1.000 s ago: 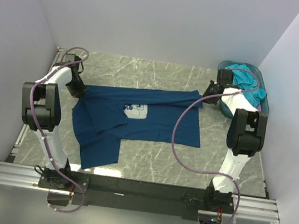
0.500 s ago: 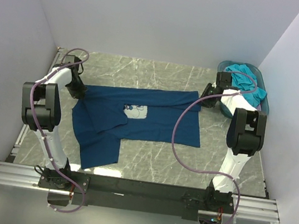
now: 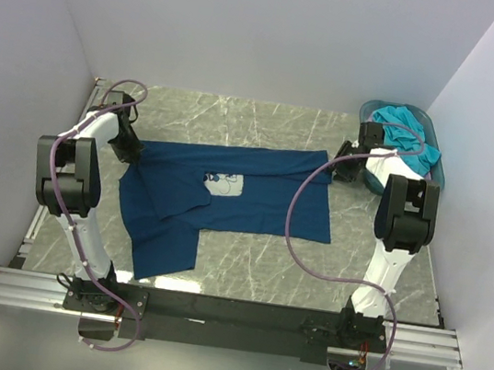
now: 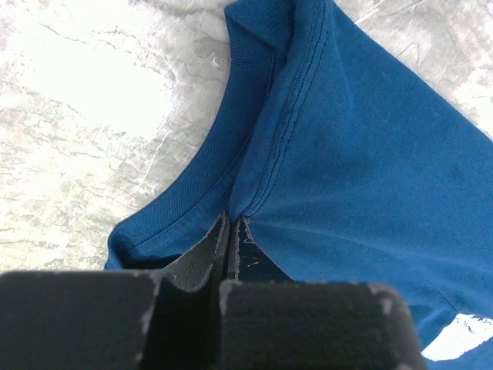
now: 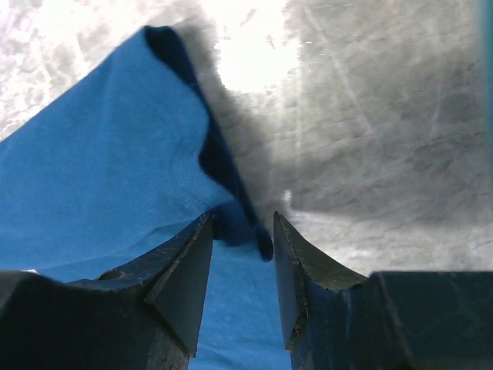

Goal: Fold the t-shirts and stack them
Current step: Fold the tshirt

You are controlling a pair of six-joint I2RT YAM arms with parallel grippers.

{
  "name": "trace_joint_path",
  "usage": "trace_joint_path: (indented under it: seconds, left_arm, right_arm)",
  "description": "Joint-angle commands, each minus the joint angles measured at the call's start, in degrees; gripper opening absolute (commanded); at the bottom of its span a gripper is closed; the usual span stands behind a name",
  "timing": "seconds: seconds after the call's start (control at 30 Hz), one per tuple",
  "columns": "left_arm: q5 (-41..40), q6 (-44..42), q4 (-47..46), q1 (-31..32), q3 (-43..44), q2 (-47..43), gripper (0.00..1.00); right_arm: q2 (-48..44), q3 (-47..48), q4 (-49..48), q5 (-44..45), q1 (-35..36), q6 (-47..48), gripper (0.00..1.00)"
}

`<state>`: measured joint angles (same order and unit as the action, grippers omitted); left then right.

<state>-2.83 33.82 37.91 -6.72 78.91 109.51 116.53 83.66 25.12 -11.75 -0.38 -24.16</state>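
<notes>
Navy tee (image 3: 255, 195): spread flat, centre of table (image 3: 266, 123); lower part trails toward 7 o'clock.
L gripper (image 4: 231, 231): clenched on collar, 9 o'clock edge.
R gripper (image 5: 243, 231): released, jaws apart, cloth corner between them, 3 o'clock edge.
Turquoise tee (image 3: 403, 134): in basket (image 3: 436, 179), 2 o'clock.

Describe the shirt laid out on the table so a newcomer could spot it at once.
Start from the grey marbled table and look at its middle: the dark navy cloth t-shirt lies spread there. Unlike the turquoise cloth heaped in the teal plastic basket at the far right corner, it is out on the tabletop and carries a small white chest print.
</notes>
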Motion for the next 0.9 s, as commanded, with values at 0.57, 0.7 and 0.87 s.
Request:
trace_joint_path:
  seconds: [0.57, 0.7, 0.87]
  left_arm:
    - [0.28, -0.95, -0.29, -0.4, -0.08, -2.9, 0.01]
    - [-0.16, -0.95, 0.41, -0.49, 0.36, -2.9, 0.01]
    - [-0.16, -0.6, 1.99, -0.66, 1.41, -2.81, 0.01]
  right_arm:
    - [-2.71, -0.68, -2.62, -6.98, -1.73, 1.84, 0.14]
    - [-4.12, -1.57, -2.54, -6.18, -2.25, 1.93, 0.0]
    - [-6.05, -2.09, -2.36, -7.06, -2.69, 1.93, 0.0]
